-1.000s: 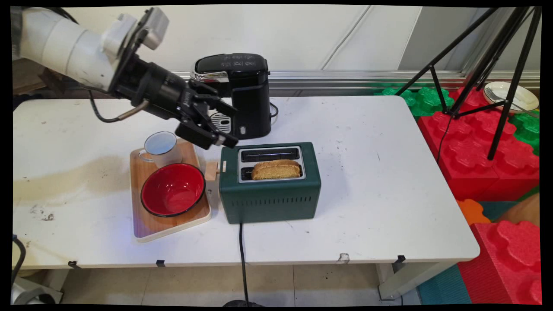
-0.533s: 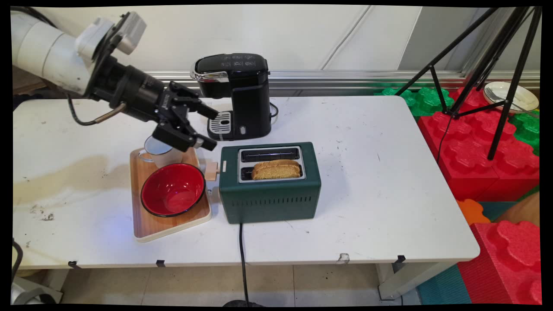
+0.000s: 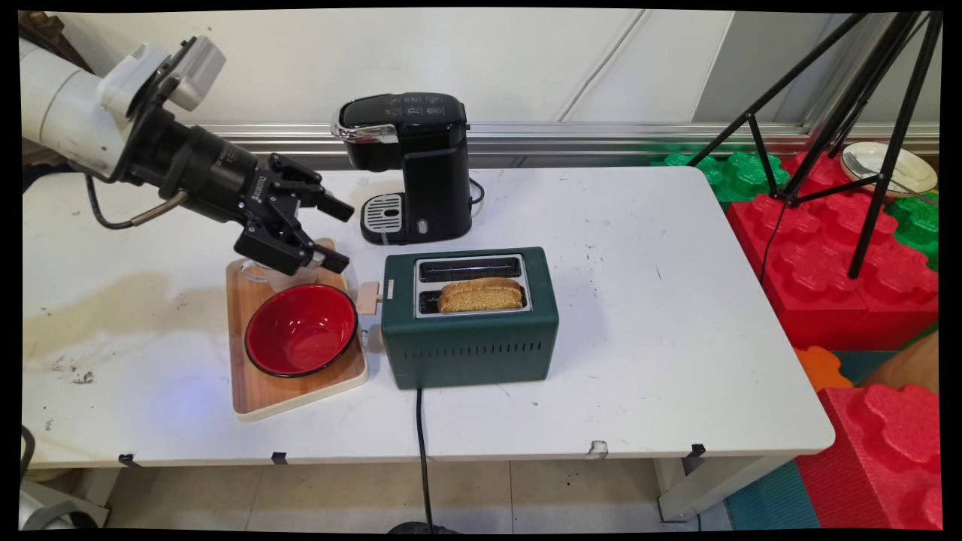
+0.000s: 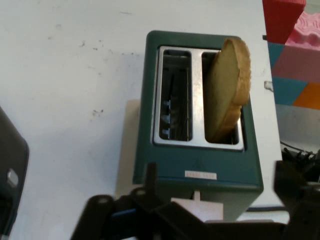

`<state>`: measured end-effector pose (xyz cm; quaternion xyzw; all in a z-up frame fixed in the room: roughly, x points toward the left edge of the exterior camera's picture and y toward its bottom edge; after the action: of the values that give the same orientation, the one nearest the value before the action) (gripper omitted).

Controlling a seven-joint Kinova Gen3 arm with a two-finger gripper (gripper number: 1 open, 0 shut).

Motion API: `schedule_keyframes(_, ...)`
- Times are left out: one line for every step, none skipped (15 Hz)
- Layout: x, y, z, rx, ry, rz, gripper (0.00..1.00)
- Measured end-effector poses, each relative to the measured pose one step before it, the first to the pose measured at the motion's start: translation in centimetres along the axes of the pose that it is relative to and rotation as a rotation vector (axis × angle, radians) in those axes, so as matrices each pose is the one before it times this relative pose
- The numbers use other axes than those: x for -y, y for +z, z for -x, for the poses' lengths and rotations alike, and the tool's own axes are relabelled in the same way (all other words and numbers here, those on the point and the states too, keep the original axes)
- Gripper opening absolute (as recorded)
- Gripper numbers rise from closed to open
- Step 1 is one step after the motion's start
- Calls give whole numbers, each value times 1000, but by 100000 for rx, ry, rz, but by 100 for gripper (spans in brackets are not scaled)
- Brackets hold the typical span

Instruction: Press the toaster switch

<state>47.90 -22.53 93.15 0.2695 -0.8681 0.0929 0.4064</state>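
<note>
On the white tabletop (image 3: 639, 300) the green toaster (image 3: 470, 330), its long axis running left to right, carries a bread slice (image 3: 481, 294) in its near slot, just right of the released, empty pincer (image 3: 334, 234) that hovers above the mug (image 3: 282, 279).
</note>
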Motion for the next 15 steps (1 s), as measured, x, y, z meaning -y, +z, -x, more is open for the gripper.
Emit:
schedule_keyframes(-14,-96,157,403,-100,6,0)
schedule_keyframes(-6,-100,149,414,-170,-118,0)
schedule_keyframes(19,-64,131,480,-217,-125,0)
schedule_keyframes(11,-40,98,507,-207,-147,0)
schedule_keyframes(1,-32,124,804,-434,-114,0)
schedule_keyframes(1,2,112,936,-466,-3,0)
schedule_keyframes(-28,27,107,914,-460,92,0)
schedule_keyframes(-56,65,96,1052,-559,150,0)
schedule_keyframes(-69,91,87,977,-594,196,0)
schedule_keyframes(-61,117,55,814,-472,220,0)
schedule_keyframes(-66,174,48,880,-515,312,0)
schedule_keyframes(-71,192,56,873,-504,296,0)
schedule_keyframes(-62,174,50,667,-379,168,0)
schedule_keyframes(-48,221,56,616,-442,1,0)
schedule_keyframes(-10,379,52,733,-572,-26,0)
